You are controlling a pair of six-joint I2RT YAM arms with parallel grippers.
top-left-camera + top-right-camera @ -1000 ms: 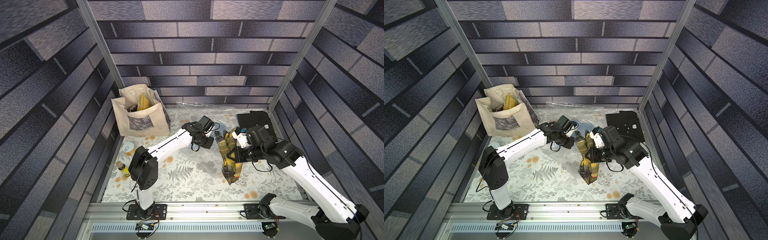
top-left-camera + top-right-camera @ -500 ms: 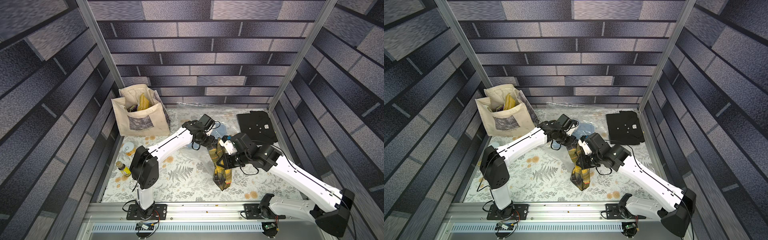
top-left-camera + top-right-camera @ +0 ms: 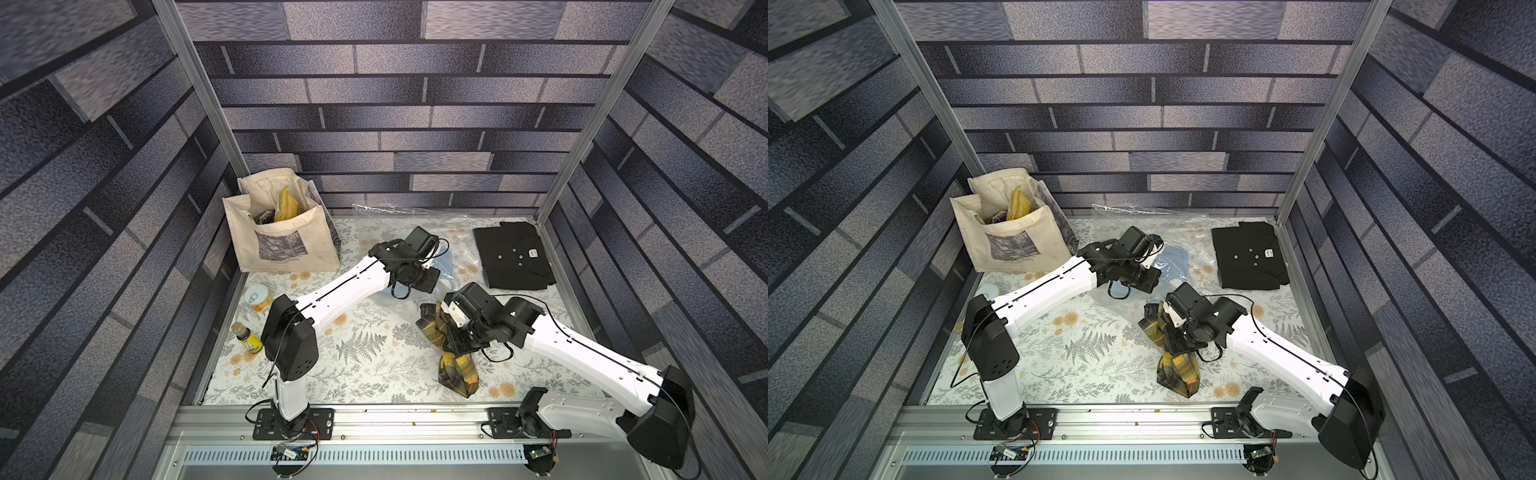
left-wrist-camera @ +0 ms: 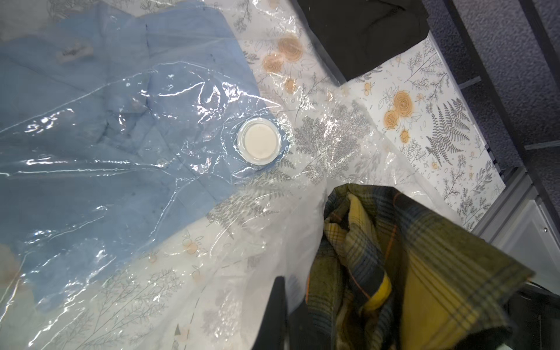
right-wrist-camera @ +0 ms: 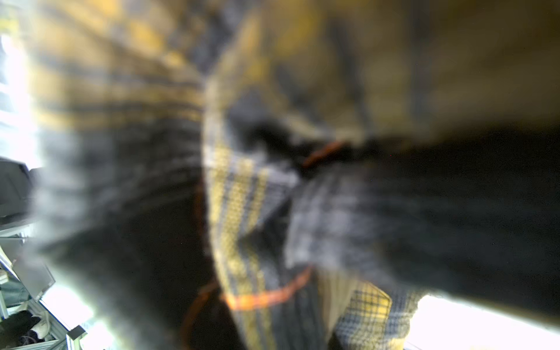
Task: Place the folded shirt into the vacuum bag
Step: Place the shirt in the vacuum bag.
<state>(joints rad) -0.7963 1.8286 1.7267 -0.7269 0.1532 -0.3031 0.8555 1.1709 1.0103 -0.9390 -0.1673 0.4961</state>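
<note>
The right tool pinches the plaid folded shirt, which hangs long-side down over the table, just beside the vacuum bag lying farther back, whose near edge the left tool, pressed together, appears to hold lifted.

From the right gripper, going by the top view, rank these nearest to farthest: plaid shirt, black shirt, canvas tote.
1. plaid shirt: clamped in the right gripper, near the front edge.
2. black shirt: lying flat in the far right corner.
3. canvas tote: standing in the far left corner.
</note>
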